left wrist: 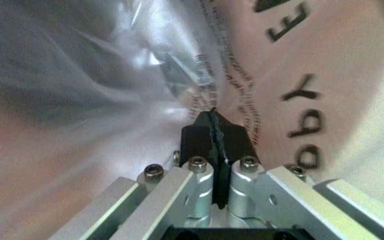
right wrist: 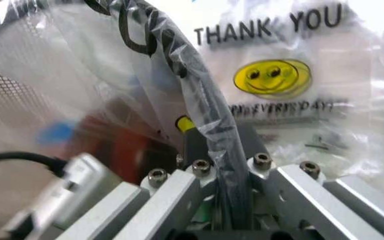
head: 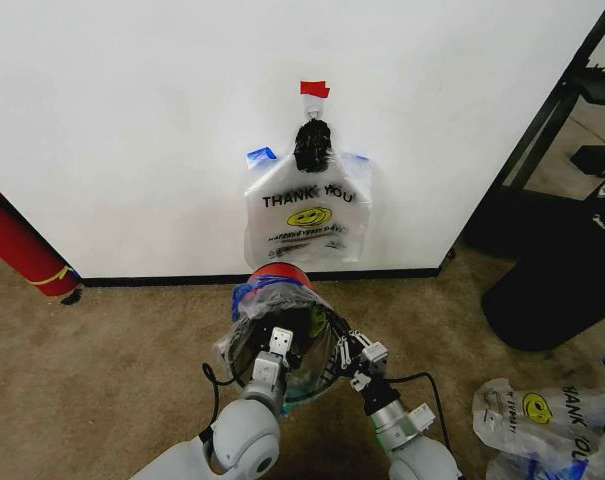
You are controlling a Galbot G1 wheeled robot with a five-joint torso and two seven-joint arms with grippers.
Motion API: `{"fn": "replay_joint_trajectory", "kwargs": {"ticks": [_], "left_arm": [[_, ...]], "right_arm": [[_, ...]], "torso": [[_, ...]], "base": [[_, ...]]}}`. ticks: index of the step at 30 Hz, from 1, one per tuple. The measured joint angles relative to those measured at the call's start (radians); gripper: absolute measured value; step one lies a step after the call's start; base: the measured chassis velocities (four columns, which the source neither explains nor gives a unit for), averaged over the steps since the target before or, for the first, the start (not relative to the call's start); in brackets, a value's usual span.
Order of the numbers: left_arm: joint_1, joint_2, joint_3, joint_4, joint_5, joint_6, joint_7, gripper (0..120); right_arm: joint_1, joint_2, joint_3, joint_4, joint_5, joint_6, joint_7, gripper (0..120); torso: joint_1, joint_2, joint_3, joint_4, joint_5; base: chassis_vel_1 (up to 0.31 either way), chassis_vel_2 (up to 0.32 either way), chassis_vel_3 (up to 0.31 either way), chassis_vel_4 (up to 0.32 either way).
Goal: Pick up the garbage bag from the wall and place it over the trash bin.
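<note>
Translucent plastic of a garbage bag [head: 254,300] covers the tilted trash bin [head: 282,335] on the carpet below the wall [head: 132,120]. The left gripper [left wrist: 213,125] presses its fingers together on the film; the right gripper [right wrist: 215,145] pinches the bag-covered rim. More bags [head: 307,205] hang from the hook [head: 312,140].

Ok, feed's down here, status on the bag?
Left gripper shut inside bag. Right gripper clamps garbage bag against trash bin rim. Spare bags on wall. Nothing blocking.

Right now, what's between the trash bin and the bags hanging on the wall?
Head view: nothing between the trash bin and the hanging bags.
</note>
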Motion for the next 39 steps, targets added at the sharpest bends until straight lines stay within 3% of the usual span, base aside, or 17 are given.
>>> {"fn": "replay_joint_trajectory", "kwargs": {"ticks": [15,21,29,35,39], "left_arm": [[-0.065,-0.015,-0.054,0.118,0.118,-0.085,-0.001,0],[-0.041,0.01,-0.074,0.051,0.127,-0.096,0.027,0],[0.043,0.059,-0.063,-0.051,0.14,-0.128,0.156,0],[0.118,0.084,-0.058,-0.103,0.192,-0.11,0.173,0],[0.174,0.113,-0.066,-0.126,0.289,-0.101,0.169,0]], "right_arm": [[-0.022,-0.014,0.008,0.033,0.01,0.009,-0.046,0],[-0.018,-0.009,0.009,0.024,0.009,0.008,-0.043,0],[0.01,0.02,0.03,-0.046,0.002,0.04,-0.057,0],[0.031,0.047,0.04,-0.082,-0.004,0.052,-0.047,0],[0.041,0.055,0.047,-0.104,-0.041,0.073,-0.039,0]], "torso": [[0.0,0.0,0.0,-0.0001,0.0],[0.0,0.0,0.0,-0.0001,-0.0001],[0.0,0.0,0.0,-0.0001,-0.0001],[0.0,0.0,0.0,0.0,0.0],[0.0,0.0,0.0,-0.0001,-0.0001]], "base": [[0.0,0.0,0.0,0.0],[0.0,0.0,0.0,0.0],[0.0,0.0,0.0,0.0],[0.0,0.0,0.0,0.0],[0.0,0.0,0.0,0.0]]}}
